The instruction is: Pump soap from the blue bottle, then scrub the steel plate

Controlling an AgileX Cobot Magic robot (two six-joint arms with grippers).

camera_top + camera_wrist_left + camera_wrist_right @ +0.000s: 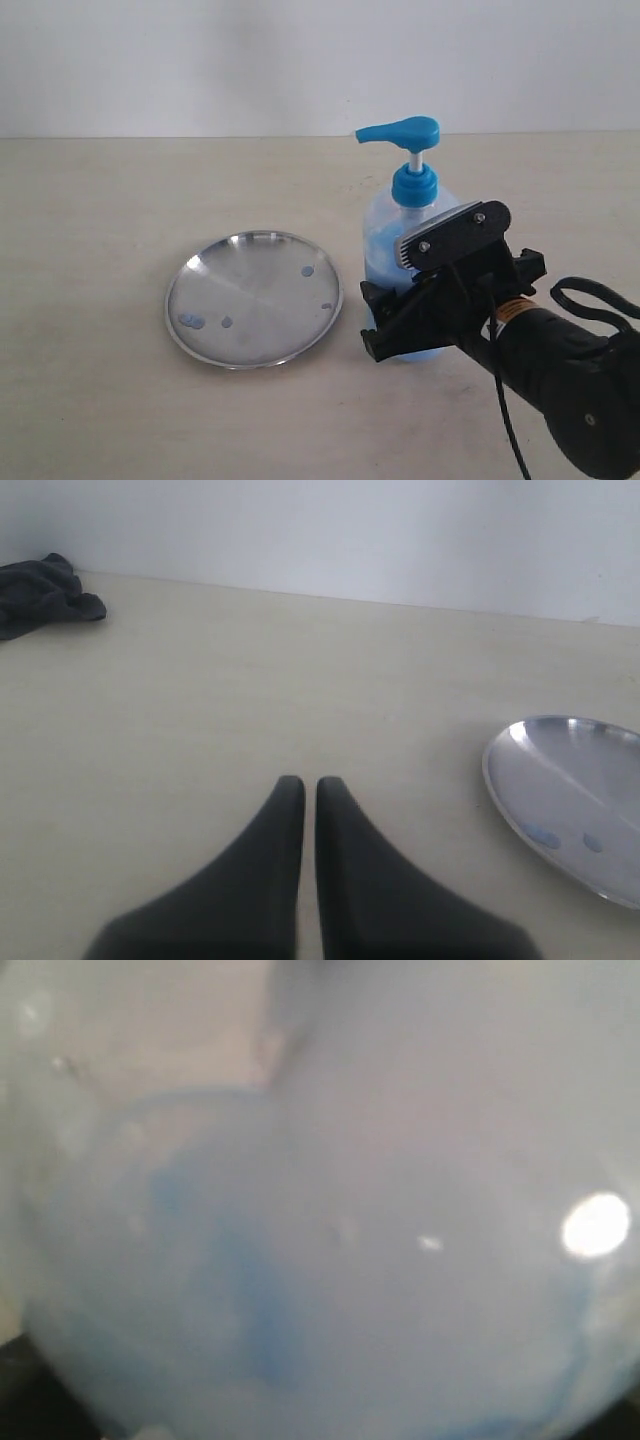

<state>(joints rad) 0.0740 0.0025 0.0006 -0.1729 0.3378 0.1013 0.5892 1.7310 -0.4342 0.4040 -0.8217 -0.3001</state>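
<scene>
Arm status: right gripper on the bottle, left gripper closed

Right arm (570, 380) enters from the lower right of the exterior view, black forearm slanting up and left; right gripper (392, 295) is held level, its fingers side by side; jaws spread wide with the blue bottle (385, 235) between them, pads apparently pressed against its body; right wrist view too close and blurred to confirm contact; left gripper (303, 788) has both dark fingers (265, 865) drawn together, thin slit between, tips touching nothing.
</scene>
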